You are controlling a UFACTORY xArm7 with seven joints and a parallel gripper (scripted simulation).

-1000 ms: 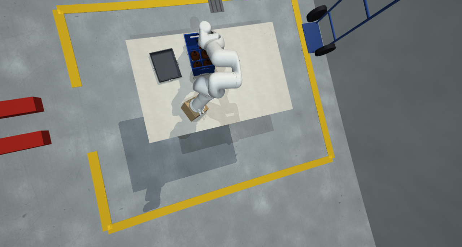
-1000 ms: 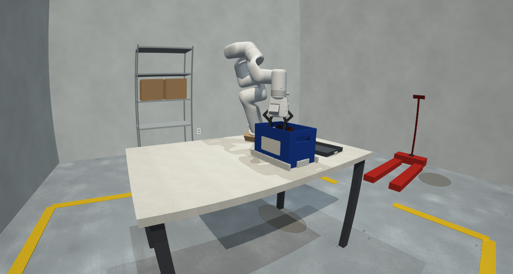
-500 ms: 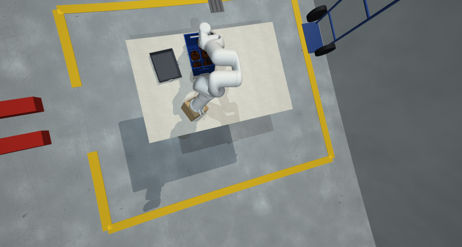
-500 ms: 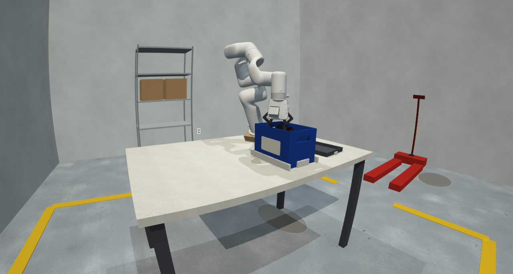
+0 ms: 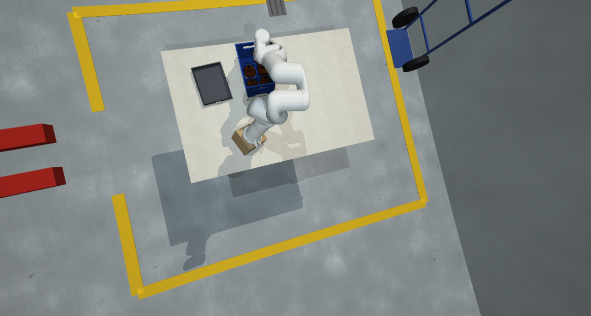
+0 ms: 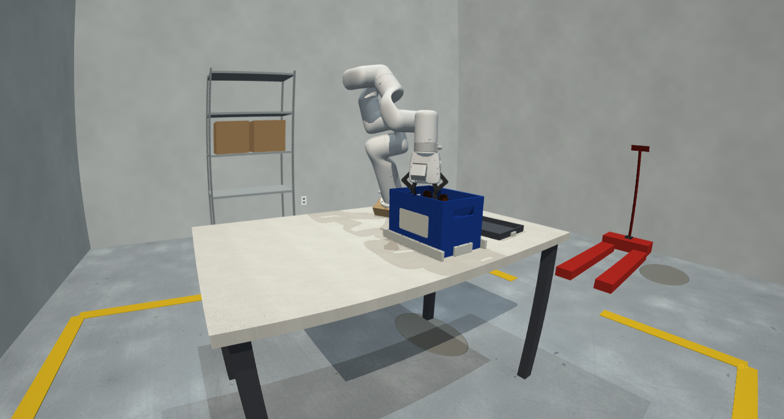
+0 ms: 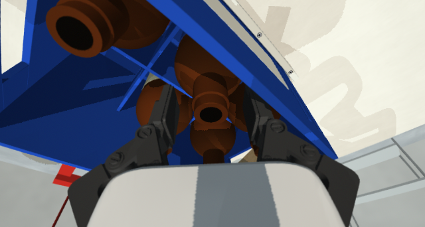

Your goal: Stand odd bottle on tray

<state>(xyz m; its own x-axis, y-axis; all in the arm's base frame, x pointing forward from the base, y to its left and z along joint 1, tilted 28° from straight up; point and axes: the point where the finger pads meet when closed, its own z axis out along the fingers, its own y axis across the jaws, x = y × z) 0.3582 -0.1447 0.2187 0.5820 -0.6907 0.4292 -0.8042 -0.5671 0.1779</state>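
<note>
Black jaws are standing spread inside the top of the blue crate (image 5: 260, 90) (image 6: 463, 235) (image 7: 272, 72), their pads (image 7: 171, 112) facing each other and gripping nothing. Between them a brown bottle's neck (image 7: 210, 99) is showing, with a gap on either side in the wrist view. Brown bottles (image 5: 249, 71) (image 7: 204, 59) are standing in the crate's compartments, five of them showing in the wrist view; which one has the odd neck I cannot tell. Overhead, the white arm (image 5: 289, 101) (image 6: 426, 128) is covering part of the crate.

Cream and faintly speckled, the counter (image 5: 330, 86) (image 6: 285, 263) is carrying the crate, pale strips running along its foot, and the dark, shallow tray (image 5: 211, 83) (image 6: 503, 228) is lying flat near it. Shadows of the arm are falling across the counter.

Around it, yellow tape (image 5: 280, 247) (image 6: 674, 337) is marking the grey floor. By the wall a metal shelf unit (image 6: 293, 142) is holding two brown boxes (image 6: 231, 136), while a red pallet jack (image 5: 24, 136) (image 6: 627, 242) and a blue hand truck (image 5: 400, 47) are standing apart from the counter.
</note>
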